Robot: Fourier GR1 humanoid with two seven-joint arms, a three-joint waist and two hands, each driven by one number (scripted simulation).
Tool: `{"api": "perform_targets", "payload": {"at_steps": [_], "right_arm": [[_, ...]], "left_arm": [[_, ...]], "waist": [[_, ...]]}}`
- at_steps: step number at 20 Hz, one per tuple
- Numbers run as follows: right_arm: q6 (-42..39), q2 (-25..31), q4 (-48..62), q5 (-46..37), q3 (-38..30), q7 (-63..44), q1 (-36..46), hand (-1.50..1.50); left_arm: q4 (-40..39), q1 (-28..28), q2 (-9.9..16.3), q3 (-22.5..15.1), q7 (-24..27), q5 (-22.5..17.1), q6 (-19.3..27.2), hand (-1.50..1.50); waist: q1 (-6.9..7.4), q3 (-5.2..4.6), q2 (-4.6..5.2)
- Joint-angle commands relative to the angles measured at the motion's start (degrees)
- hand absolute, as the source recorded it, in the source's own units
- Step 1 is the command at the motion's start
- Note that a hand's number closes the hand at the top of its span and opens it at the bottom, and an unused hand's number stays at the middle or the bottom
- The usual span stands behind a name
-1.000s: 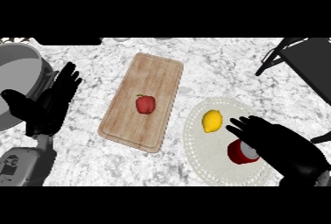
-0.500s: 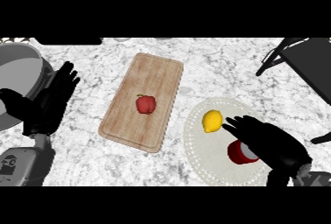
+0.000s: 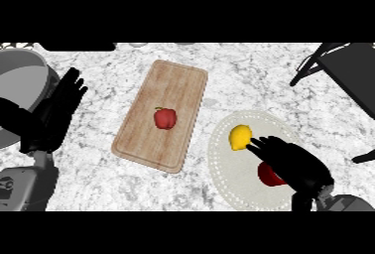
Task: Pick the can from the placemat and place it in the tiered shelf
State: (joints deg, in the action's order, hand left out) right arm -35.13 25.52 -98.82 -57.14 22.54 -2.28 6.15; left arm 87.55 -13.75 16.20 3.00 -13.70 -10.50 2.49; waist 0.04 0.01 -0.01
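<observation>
Right hand [image 3: 293, 163] curls over the red can [image 3: 270, 176] directly beneath its palm; shelf [image 3: 344, 69] lies far ahead.

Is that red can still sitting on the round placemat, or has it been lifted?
Cannot tell for sure. The red can shows over the placemat, but the right robot hand covers most of it.
</observation>
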Motion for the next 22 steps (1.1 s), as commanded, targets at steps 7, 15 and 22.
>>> {"api": "perform_targets", "payload": {"at_steps": [7,15,22], "right_arm": [[5.58,-1.85,7.08,-7.35,2.17,6.66,2.40,1.50],[12.24,-12.29,3.70,-11.22,4.63,-2.33,-6.12,1.50],[14.71,-24.45,-2.11,-14.37,9.47,-16.28,-13.38,1.50]], "left_arm": [[-0.49,2.61,-2.94,0.27,2.28,2.40,-0.58,0.00],[-0.36,-0.33,-2.87,0.52,-0.05,3.60,-0.05,0.00],[-0.39,1.35,-2.43,1.21,2.03,3.19,-1.53,0.00]], "waist": [[0.06,0.00,0.01],[-0.53,0.00,-0.14],[-0.33,-0.02,-0.17]]}}
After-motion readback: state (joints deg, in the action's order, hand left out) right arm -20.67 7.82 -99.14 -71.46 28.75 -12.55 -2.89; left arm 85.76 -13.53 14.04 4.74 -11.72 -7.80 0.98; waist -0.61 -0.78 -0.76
